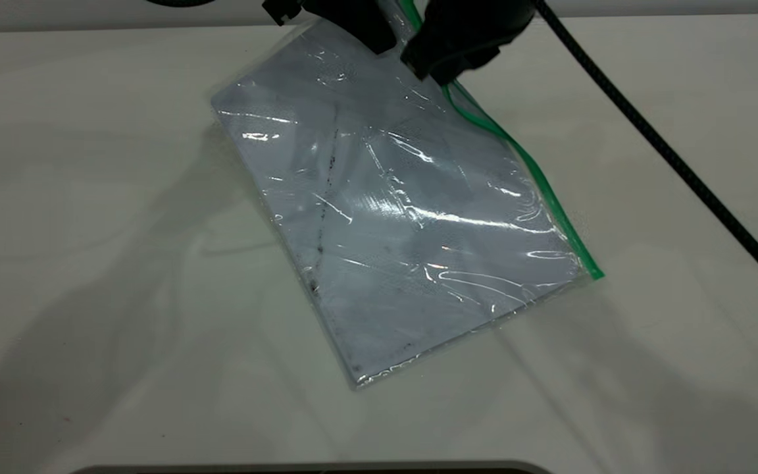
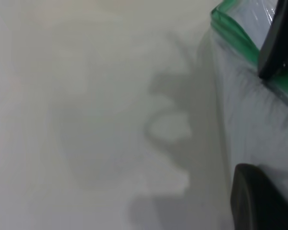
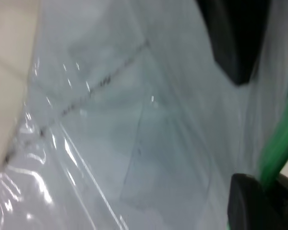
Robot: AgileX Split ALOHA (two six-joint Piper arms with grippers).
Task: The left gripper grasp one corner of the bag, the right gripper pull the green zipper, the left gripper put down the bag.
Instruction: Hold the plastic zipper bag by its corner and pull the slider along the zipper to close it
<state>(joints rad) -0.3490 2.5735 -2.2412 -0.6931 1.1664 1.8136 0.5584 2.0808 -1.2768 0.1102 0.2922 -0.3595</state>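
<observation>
The bag [image 1: 392,217], clear plastic with white paper and a dark diagonal streak inside, lies slanted, its near end on the table and its far end raised. The green zipper [image 1: 530,174] runs along its right edge. My left gripper [image 1: 359,29] is at the top edge, shut on the corner of the bag [image 2: 240,33] by the green strip's far end. My right gripper [image 1: 441,74], bulky with a ribbed cable, is just beside it, shut on the green zipper [image 3: 278,143], which passes between its jaws [image 3: 273,184]. The slider tab is hidden.
The white table [image 1: 89,197] lies all round the bag. The right arm's thick ribbed cable [image 1: 668,158] crosses the table's right side. A dark rounded edge [image 1: 313,469] shows at the front.
</observation>
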